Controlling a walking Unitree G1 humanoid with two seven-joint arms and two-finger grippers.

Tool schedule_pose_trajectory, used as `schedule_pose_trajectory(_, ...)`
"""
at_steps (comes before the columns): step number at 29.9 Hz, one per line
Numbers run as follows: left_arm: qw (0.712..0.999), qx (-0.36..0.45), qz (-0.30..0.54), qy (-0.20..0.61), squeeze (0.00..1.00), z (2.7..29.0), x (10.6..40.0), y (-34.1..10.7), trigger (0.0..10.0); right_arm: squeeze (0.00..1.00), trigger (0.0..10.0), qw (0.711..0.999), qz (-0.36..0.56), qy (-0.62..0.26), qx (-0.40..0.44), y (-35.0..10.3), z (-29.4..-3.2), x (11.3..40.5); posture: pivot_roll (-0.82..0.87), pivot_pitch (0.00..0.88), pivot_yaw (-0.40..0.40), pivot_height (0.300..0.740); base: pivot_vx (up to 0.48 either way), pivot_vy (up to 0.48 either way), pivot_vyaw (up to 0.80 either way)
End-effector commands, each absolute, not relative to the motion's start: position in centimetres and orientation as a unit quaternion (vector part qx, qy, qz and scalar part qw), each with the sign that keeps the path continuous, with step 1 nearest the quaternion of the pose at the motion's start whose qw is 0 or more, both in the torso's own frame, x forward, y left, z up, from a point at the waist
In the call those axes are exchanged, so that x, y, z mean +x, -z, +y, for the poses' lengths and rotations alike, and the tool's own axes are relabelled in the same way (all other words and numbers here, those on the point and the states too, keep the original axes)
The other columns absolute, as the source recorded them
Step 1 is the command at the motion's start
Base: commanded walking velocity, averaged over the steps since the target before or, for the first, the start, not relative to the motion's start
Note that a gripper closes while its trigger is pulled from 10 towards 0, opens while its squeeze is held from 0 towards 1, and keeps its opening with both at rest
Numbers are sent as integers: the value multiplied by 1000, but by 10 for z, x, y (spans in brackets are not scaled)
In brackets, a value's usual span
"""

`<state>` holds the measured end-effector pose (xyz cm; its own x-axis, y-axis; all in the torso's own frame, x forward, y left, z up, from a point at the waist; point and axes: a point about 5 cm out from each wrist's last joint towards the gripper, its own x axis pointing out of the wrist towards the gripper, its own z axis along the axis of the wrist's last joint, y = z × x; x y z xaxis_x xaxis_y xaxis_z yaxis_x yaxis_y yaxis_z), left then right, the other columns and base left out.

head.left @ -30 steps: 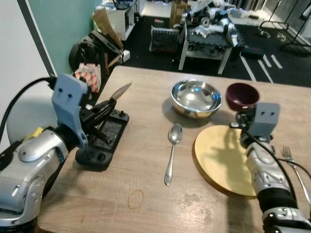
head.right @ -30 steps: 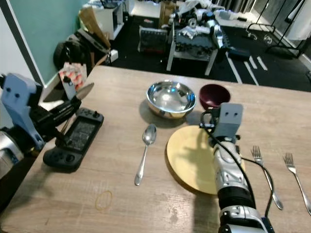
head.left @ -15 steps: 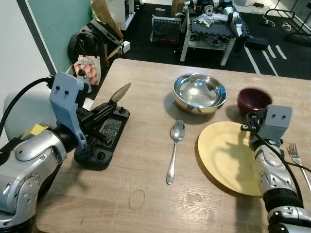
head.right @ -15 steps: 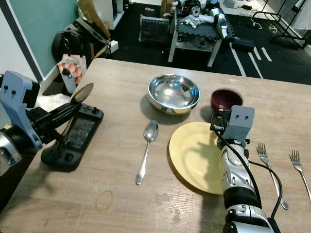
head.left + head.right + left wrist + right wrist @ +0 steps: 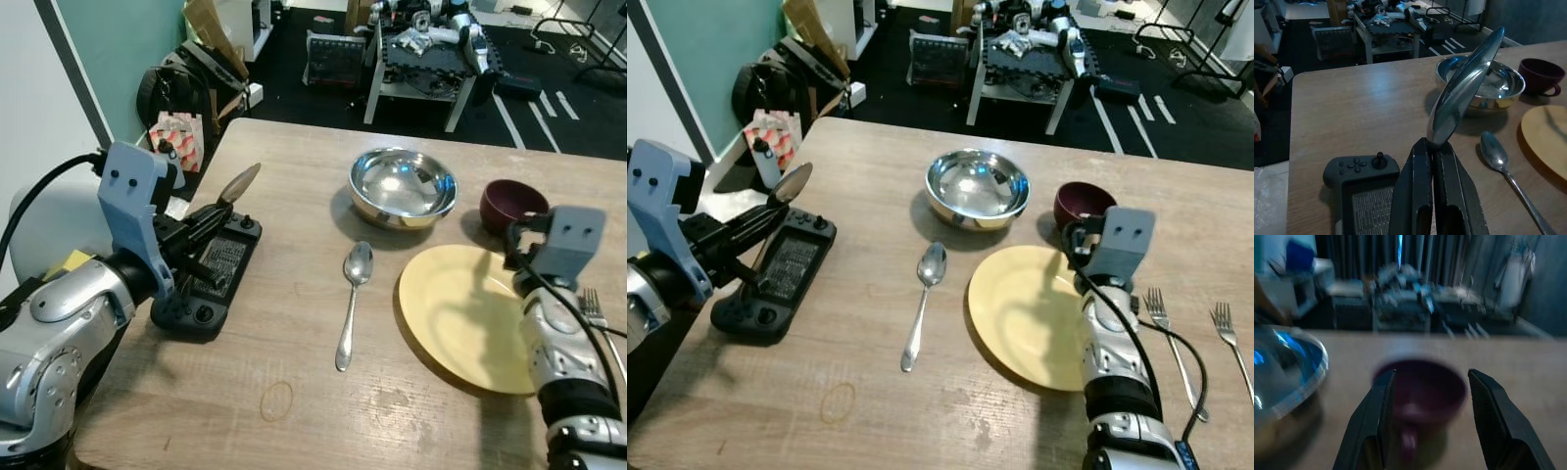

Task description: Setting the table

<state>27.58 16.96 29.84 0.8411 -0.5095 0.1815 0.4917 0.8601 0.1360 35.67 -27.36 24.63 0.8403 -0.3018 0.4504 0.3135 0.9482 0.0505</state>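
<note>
My left gripper point(image 5: 1432, 147) is shut on the handle of a steel spoon point(image 5: 1464, 83), which it holds tilted up above the table's left side point(image 5: 238, 183). A second spoon point(image 5: 351, 299) lies mid-table, left of a yellow plate point(image 5: 460, 313). Behind them stand a steel bowl point(image 5: 403, 186) and a maroon cup point(image 5: 511, 203). My right gripper point(image 5: 1427, 374) is open over the plate's far right rim, with its fingers point(image 5: 1376, 416) on either side of the cup point(image 5: 1422, 391) but short of it. Two forks point(image 5: 1171, 343) lie right of the plate.
A black handheld game console point(image 5: 209, 274) lies beneath my left gripper near the table's left edge. A rubber band point(image 5: 276, 399) sits near the front edge. Bags and boxes point(image 5: 191, 88) crowd the floor beyond the table's left corner.
The camera has shifted, so the table sits higher in the picture. My right gripper has moved right and a little nearer the maroon cup. The left gripper still holds the spoon.
</note>
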Motion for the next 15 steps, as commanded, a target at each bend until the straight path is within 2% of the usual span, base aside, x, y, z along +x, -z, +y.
schedule_pose_trajectory(1, 958, 33, -112, 262, 0, 168, 279, -299, 10000, 0, 10000, 956, -247, 157, -2, -248, -274, 348, 203, 190, 74, 740, 0, 0, 0)
schedule_pose_trajectory(3, 958, 33, -112, 262, 0, 168, 279, -299, 10000, 0, 10000, 956, -247, 157, -2, -248, -274, 348, 203, 190, 74, 740, 0, 0, 0)
schedule_pose_trajectory(7, 932, -132, -137, 308, 0, 140, 292, -310, 10000, 0, 10000, 959, -272, 51, 61, -252, -217, 325, 138, 150, 93, 740, 0, 0, 0)
schedule_pose_trajectory(8, 932, -132, -137, 308, 0, 140, 292, -310, 10000, 0, 10000, 959, -272, 51, 61, -252, -217, 325, 138, 150, 93, 740, 0, 0, 0)
schedule_pose_trajectory(10, 922, -165, -133, 324, 0, 133, 296, -309, 10000, 0, 10000, 964, -252, -4, 87, -243, -198, 322, 130, 137, 93, 740, 0, 0, 0)
schedule_pose_trajectory(15, 927, -168, -104, 318, 0, 128, 313, -298, 10000, 0, 10000, 967, -237, -24, 91, -234, -186, 317, 129, 122, 91, 740, 0, 0, 0)
